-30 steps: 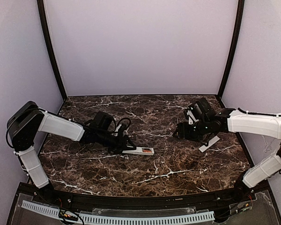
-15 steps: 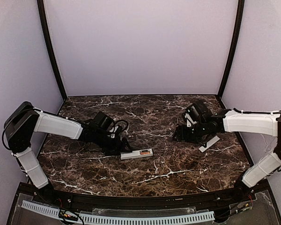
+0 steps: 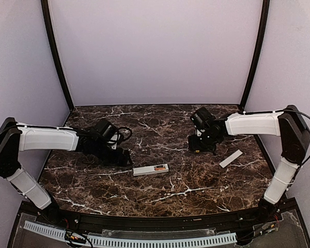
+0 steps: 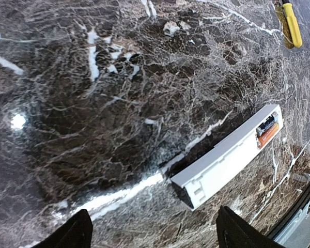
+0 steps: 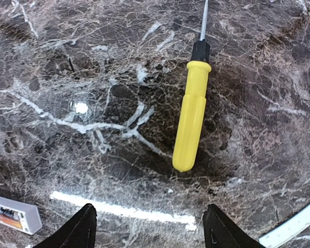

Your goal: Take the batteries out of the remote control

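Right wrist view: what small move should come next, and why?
Probably lower the open right gripper onto the handle of the screwdriver and close. The handle lies free just ahead, and the batteries sit in the bay of the remote control, likely needing prying.

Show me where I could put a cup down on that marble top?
Bare: the front strip between the remote control and the table edge, and the back middle by the wall. Crowded: the band from the left gripper past the remote to the right gripper, screwdriver and cover strip.
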